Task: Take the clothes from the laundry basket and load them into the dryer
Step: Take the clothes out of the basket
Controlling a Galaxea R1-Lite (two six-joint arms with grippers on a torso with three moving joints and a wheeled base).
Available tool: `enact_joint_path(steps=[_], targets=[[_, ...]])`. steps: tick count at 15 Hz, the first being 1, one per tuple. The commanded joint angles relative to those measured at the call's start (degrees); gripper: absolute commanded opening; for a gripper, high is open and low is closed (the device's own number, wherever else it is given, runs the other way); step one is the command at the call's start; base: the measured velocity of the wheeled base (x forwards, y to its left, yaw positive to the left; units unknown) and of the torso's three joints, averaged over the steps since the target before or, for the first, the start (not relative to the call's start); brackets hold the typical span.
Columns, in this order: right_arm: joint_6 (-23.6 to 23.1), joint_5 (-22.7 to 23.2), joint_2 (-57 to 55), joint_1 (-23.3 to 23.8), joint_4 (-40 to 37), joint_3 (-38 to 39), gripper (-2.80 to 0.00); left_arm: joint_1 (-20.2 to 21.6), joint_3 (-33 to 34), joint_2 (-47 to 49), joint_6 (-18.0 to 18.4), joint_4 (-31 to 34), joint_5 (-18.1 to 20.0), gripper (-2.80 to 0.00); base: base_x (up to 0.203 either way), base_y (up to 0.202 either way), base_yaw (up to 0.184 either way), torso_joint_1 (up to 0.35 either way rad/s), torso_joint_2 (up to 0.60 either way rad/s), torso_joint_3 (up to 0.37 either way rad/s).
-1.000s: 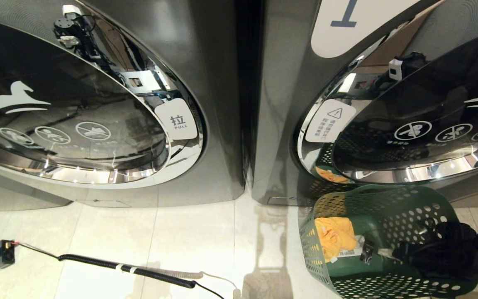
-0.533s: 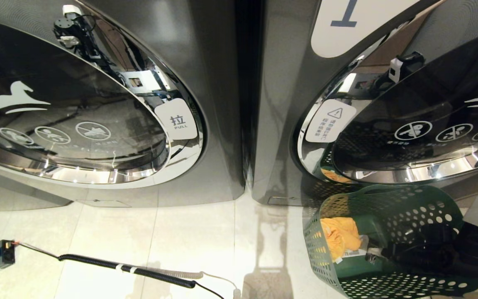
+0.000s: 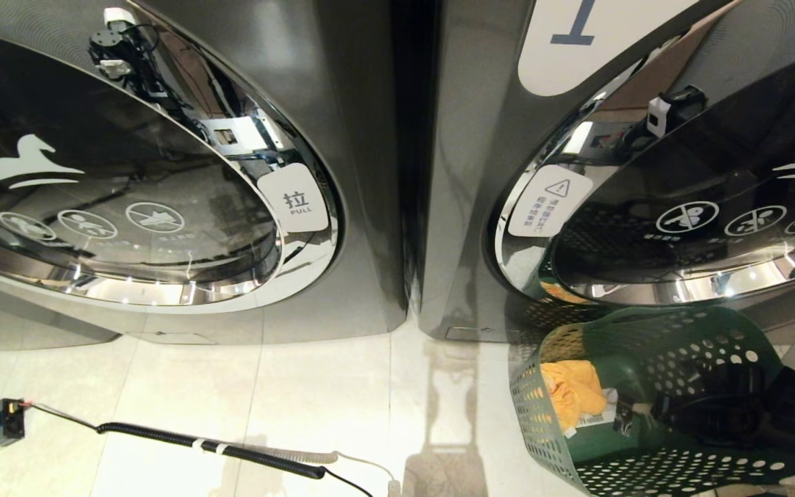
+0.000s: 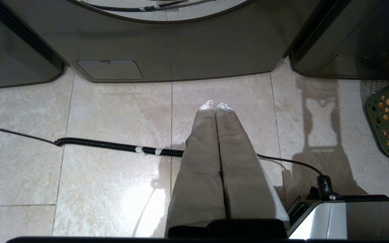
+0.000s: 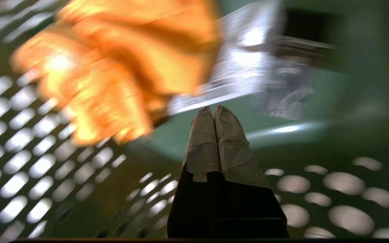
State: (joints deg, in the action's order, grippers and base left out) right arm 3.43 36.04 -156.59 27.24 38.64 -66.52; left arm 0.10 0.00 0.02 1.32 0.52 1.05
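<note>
This looks like a laundry room, probably a shared or commercial one. Two large grey front-loading machines (image 3: 370, 172) stand side by side, filling the upper half of the head view, each with a round chrome-rimmed glass door. The left door bears a "PULL" label (image 3: 297, 200) and white pictogram warnings; the right machine carries a large number sticker (image 3: 577, 34). A green perforated laundry basket (image 3: 646, 469) sits on pale floor tiles (image 3: 232, 400) at lower right.

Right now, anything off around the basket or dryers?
Yes. The green laundry basket sits tilted, not flat, with the right claw shut and empty inside it beside the yellow garment. Both dryer doors look closed. A coiled cable trails across the floor.
</note>
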Motion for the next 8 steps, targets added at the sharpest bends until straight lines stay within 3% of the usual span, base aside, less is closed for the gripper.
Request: enact_joint_path(steps=[1, 5, 7, 8], targets=[[-0.6, -1.0, -0.3, 1.5, -0.4, -1.2, -2.80, 0.0, 0.0, 0.0, 0.0, 0.0, 0.0, -2.80, 0.000, 0.000, 0.000, 0.000, 0.00, 0.000], [-2.2, 2.0, 0.7, 1.1, -0.9, 1.0, -2.80, 0.0, 0.1, 0.0, 0.0, 0.0, 0.0, -2.80, 0.000, 0.000, 0.000, 0.000, 0.00, 0.000], [-2.1, 10.7, 2.4, -0.2, -1.8, 4.3, -2.80, 0.0, 0.1, 0.0, 0.0, 0.0, 0.0, -2.80, 0.000, 0.000, 0.000, 0.000, 0.00, 0.000], [-1.9, 11.6, 2.5, -0.9, -2.3, 4.7, -2.80, 0.0, 0.1, 0.0, 0.0, 0.0, 0.0, -2.80, 0.000, 0.000, 0.000, 0.000, 0.00, 0.000]])
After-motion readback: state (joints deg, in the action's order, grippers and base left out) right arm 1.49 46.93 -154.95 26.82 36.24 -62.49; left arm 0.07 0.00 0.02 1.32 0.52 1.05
